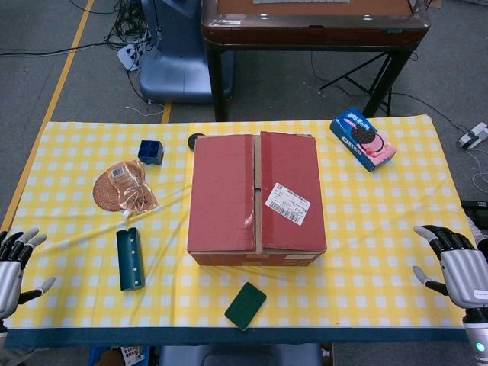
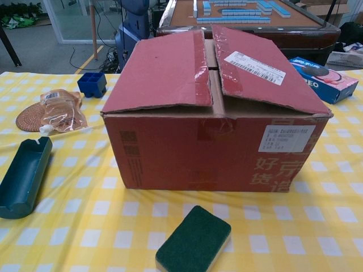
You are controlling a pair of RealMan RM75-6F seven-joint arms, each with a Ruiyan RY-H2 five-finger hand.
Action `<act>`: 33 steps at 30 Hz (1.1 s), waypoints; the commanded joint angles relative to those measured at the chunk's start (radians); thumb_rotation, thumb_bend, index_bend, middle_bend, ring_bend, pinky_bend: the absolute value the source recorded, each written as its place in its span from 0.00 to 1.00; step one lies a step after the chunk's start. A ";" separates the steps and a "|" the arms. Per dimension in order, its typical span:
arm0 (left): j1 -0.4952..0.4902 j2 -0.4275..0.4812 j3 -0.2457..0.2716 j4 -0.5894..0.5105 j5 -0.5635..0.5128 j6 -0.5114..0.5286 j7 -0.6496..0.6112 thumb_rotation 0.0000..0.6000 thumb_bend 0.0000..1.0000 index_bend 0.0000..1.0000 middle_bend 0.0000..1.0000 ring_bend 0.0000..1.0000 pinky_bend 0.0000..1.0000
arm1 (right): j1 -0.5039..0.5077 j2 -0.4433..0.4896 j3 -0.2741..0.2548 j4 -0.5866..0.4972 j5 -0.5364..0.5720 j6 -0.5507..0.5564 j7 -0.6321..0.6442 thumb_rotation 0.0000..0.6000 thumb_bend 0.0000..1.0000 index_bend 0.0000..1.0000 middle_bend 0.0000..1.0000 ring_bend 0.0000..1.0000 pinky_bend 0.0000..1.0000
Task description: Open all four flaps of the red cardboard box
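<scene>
Counter [image 1: 381, 252]: covered by a yellow-and-white checked cloth; carries all items listed below.
Red box [image 1: 257, 200]: stands at the middle of the counter; its two top flaps are folded down, meeting along a central seam with a narrow gap, and in the chest view each flap is slightly raised along that seam.
Shipping label [image 1: 287, 203]: white, with barcode, stuck on the box's right top flap; a second white label [image 2: 286, 138] sits on the front wall at its right end.
Left hand [image 1: 14, 263]: at the near left corner of the counter, fingers spread apart, holding nothing, well apart from the box.
Right hand [image 1: 456, 263]: at the near right corner, fingers apart and lightly curved, holding nothing, well apart from the box.
Green sponge [image 1: 245, 306]: lies flat near the front edge, just in front of the box.
Dark green tray [image 1: 130, 259]: long and trough-shaped, toward the front left, between the left hand and the box.
Woven mat [image 1: 113, 191]: round, toward the left edge, with a clear pouch [image 1: 131, 187] lying across it.
Blue cup [image 1: 150, 152]: small and square, toward the rear left.
Black disc [image 1: 196, 141]: small, just beside the box's rear left corner.
Cookie package [image 1: 363, 138]: blue and pink, at the rear right corner.
</scene>
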 commanded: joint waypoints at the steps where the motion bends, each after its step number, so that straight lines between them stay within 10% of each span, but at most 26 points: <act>1: -0.001 0.002 0.003 -0.006 0.000 -0.005 0.009 1.00 0.14 0.26 0.16 0.12 0.00 | -0.002 0.000 0.000 0.003 0.000 0.002 0.005 1.00 0.20 0.20 0.22 0.18 0.23; 25: 0.010 0.039 0.006 -0.077 0.002 0.004 0.057 1.00 0.14 0.30 0.16 0.12 0.00 | 0.125 0.156 -0.002 -0.136 -0.205 -0.075 0.162 1.00 0.21 0.20 0.22 0.18 0.24; 33: 0.018 0.042 0.010 -0.080 0.008 0.014 0.055 1.00 0.14 0.30 0.16 0.12 0.00 | 0.289 0.232 0.042 -0.242 -0.270 -0.246 0.160 1.00 0.69 0.20 0.22 0.18 0.23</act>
